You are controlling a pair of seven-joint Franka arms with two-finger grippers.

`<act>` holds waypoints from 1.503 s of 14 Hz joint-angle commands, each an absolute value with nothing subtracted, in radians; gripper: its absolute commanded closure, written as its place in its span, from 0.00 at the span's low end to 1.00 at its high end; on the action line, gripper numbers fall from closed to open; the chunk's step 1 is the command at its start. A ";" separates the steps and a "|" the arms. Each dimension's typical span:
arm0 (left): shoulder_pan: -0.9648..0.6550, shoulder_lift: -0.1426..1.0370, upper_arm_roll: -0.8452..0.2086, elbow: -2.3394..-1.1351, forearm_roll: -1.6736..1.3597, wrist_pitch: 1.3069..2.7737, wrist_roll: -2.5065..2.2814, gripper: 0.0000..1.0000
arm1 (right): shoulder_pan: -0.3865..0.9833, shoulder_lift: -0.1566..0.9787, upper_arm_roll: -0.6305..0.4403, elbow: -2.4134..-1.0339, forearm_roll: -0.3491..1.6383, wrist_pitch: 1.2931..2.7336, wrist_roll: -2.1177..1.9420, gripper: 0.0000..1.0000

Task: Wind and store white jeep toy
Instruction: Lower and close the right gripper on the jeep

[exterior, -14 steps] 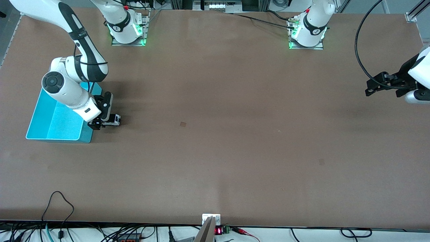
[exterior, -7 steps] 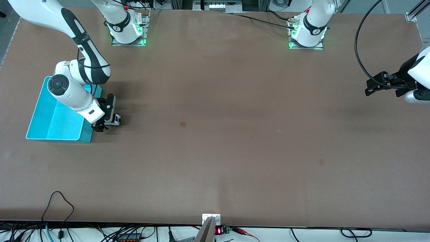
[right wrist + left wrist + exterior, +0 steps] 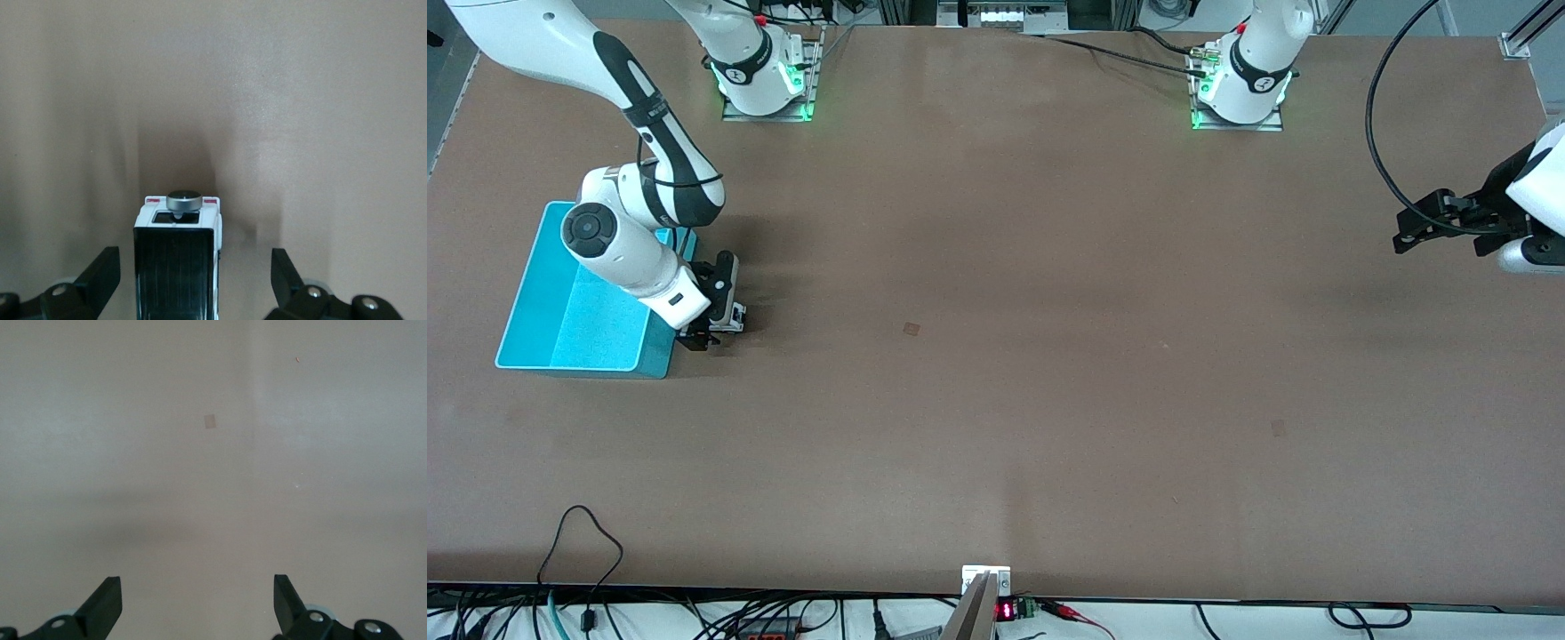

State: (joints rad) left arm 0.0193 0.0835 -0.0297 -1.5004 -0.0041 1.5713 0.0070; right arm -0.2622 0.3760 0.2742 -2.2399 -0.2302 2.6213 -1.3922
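Brown desk fills the room. On it sits a blue bin, and just beside the bin is the white jeep toy. The right gripper is wide open around it, not squeezing yet. The left gripper waits, open too. I think the toy is light, hard and smooth, so pinch its flat sides.

Right arm bent low, right gripper fingers spread wide, left arm waiting, left gripper raised, fingers apart
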 commanded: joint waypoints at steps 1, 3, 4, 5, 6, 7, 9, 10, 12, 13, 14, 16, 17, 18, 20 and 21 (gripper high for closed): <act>0.020 0.067 -0.026 -1.503 -0.021 1.562 0.011 0.00 | -0.285 0.394 0.293 -2.240 -0.247 2.654 -1.404 0.00; 0.020 0.068 -0.026 -1.503 -0.023 1.562 0.011 0.00 | -0.291 0.402 0.293 -2.240 -0.245 2.655 -1.390 0.00; 0.021 0.069 -0.026 -1.503 -0.023 1.562 0.011 0.00 | -0.291 0.402 0.293 -2.240 -0.245 2.655 -1.390 0.04; 0.023 0.069 -0.026 -1.503 -0.023 1.565 0.011 0.00 | -0.291 0.403 0.293 -2.240 -0.245 2.655 -1.390 0.07; 0.023 0.069 -0.026 -1.503 -0.023 1.566 0.011 0.00 | -0.291 0.403 0.293 -2.238 -0.245 2.655 -1.390 0.11; 0.023 0.068 -0.025 -1.502 -0.021 1.569 0.011 0.00 | -0.291 0.403 0.293 -2.238 -0.247 2.655 -1.390 0.14; 0.023 0.067 -0.025 -1.500 -0.021 1.569 0.011 0.00 | -0.291 0.408 0.293 -2.238 -0.247 2.655 -1.390 0.27; 0.023 0.066 -0.026 -1.502 -0.021 1.569 0.011 0.00 | -0.293 0.410 0.293 -2.238 -0.247 2.655 -1.390 0.36; 0.021 0.067 -0.026 -1.502 -0.021 1.569 0.011 0.00 | -0.293 0.410 0.293 -2.238 -0.247 2.657 -1.390 0.66; 0.023 0.066 -0.026 -1.502 -0.021 1.569 0.011 0.00 | -0.293 0.411 0.293 -2.238 -0.247 2.657 -1.390 0.81; 0.023 0.064 -0.026 -1.502 -0.021 1.569 0.011 0.00 | -0.293 0.411 0.293 -2.238 -0.247 2.657 -1.390 0.85; 0.021 0.061 -0.026 -1.502 -0.021 1.568 0.011 0.00 | -0.291 0.410 0.293 -2.240 -0.249 2.657 -1.391 0.92; 0.021 0.061 -0.026 -1.502 -0.021 1.569 0.011 0.00 | -0.291 0.410 0.293 -2.240 -0.249 2.657 -1.391 0.96; 0.021 0.061 -0.026 -1.503 -0.021 1.568 0.011 0.00 | -0.291 0.410 0.293 -2.240 -0.249 2.655 -1.391 1.00; 0.021 0.061 -0.026 -1.503 -0.021 1.569 0.011 0.00 | -0.291 0.408 0.293 -2.238 -0.249 2.655 -1.388 1.00; 0.021 0.061 -0.026 -1.503 -0.021 1.569 0.011 0.00 | -0.288 0.403 0.293 -2.238 -0.247 2.654 -1.379 1.00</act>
State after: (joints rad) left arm 0.0213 0.0739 -0.0283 -1.5003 -0.0041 1.5719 0.0070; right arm -0.2712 0.3942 0.2762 -2.2397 -0.2302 2.6379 -1.3912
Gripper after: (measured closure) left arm 0.000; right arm 0.480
